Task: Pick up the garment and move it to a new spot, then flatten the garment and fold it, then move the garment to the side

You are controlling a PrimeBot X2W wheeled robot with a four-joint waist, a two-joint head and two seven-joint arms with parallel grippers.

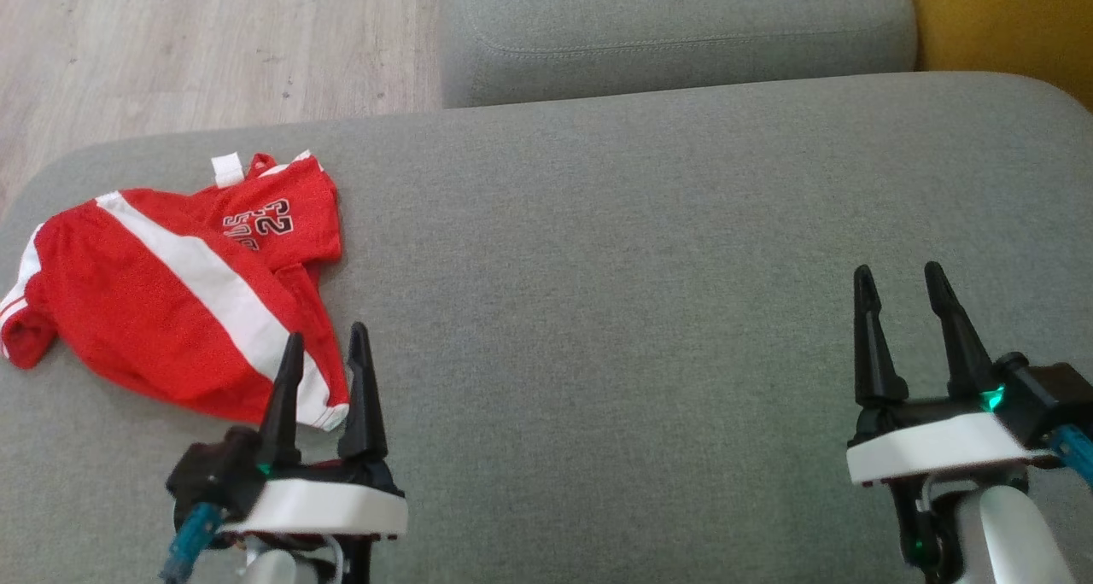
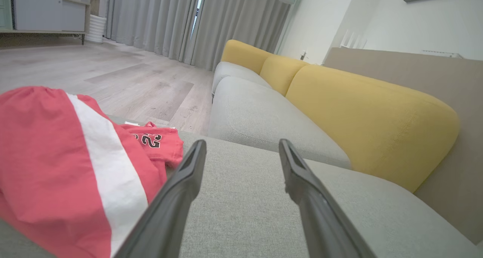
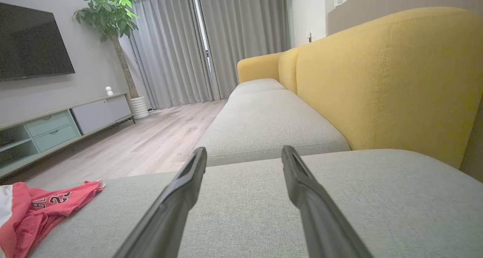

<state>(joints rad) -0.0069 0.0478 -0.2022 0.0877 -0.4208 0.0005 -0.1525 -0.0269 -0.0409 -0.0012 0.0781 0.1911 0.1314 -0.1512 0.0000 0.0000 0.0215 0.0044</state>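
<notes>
Head view lays it out plainly: the red garment (image 1: 171, 285) with its white stripe lies crumpled by the left edge of the grey sofa cushion (image 1: 640, 268), toward the far left corner, partly doubled over itself. The left pincer (image 1: 327, 335) hovers at the garment's near hem, fingers spread wide and holding nothing. The right pincer (image 1: 897, 270) is just as wide and empty, well apart over bare cushion near the right edge.

The step in hand looks to be the first pick-up. To do it well, I'd say the left pincer should come down on the hem or a raised fold, pinch one firm ridge of cloth — not skim the cushion — and lift until the garment hangs clear before carrying it toward the open middle.

Left wrist view shows how high the cloth bunches, which the top-down picture flattens. Right wrist view shows the yellow backrest (image 3: 377, 80) rising along the right edge, and the room beyond — television (image 3: 30, 43), plant (image 3: 109, 13).
</notes>
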